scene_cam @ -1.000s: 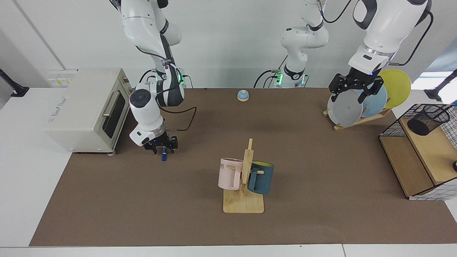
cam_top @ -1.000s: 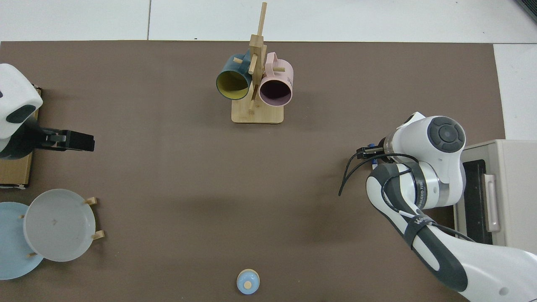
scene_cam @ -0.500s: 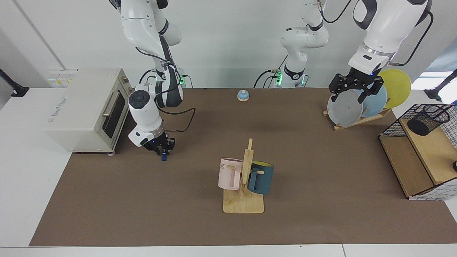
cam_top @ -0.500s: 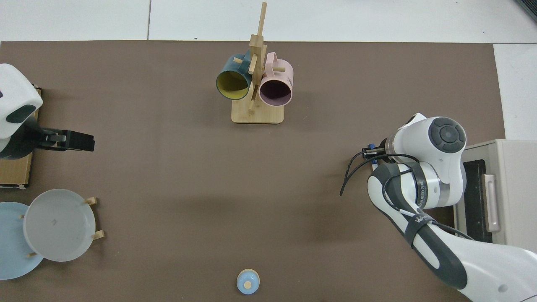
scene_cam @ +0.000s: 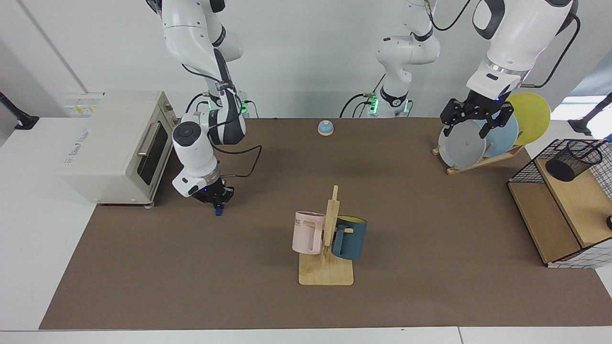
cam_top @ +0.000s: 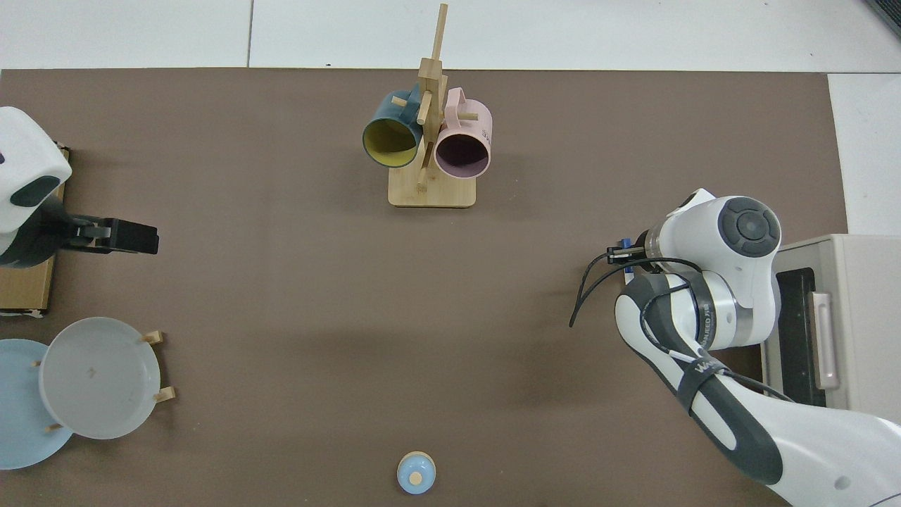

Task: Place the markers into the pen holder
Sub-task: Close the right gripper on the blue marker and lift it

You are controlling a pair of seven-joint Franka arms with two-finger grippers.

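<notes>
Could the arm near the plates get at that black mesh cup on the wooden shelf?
Probably yes: the left gripper hangs open above the plate rack, and the pen holder stands uncovered close beside it.

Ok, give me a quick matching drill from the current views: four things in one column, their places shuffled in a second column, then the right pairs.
Things:
1. marker
2. pen holder
3. pink mug
4. left gripper

Places:
A. hung on the wooden stand mid-table
B. on the wooden shelf of the wire rack
C. in front of the plates in the plate rack
D. in the right gripper, near the toaster oven

Pairs: 1-D, 2-B, 3-A, 4-C
</notes>
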